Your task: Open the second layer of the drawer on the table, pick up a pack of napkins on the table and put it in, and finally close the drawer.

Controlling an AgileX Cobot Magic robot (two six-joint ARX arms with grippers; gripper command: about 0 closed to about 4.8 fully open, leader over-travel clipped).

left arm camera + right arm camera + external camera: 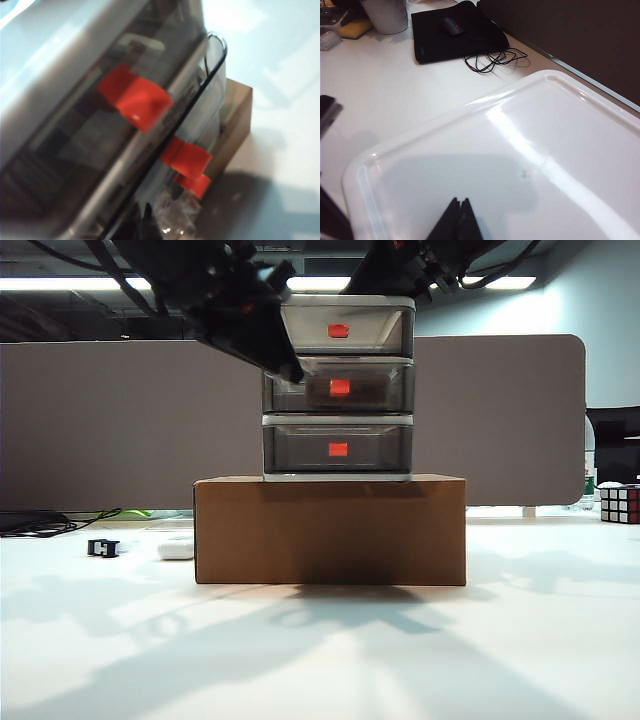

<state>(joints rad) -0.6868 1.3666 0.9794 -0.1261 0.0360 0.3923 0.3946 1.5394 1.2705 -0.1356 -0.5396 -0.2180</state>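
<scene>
The drawer (pixel 338 390) stands on a cardboard box, three smoky tiers with red-orange handles. The second layer (pixel 340 387) sticks out a little from the frame; in the left wrist view its curved rim (pixel 219 47) stands proud of the top tier. My left gripper (pixel 292 370) (pixel 145 210) is shut, its tip at the left front corner of the second layer. Crinkled clear plastic (pixel 176 220), apparently the pack of napkins' wrap, shows blurred beside the fingertips; whether it lies inside I cannot tell. My right gripper (pixel 460 202) is shut over the cabinet's white top (pixel 445 150).
The brown cardboard box (pixel 330 530) carries the cabinet on the white table (pixel 320 660). A small white oval object (pixel 176 549) and a black clip (pixel 103 548) lie at the left, a puzzle cube (pixel 620 504) far right. Behind are a mouse pad (pixel 455 35) and cable.
</scene>
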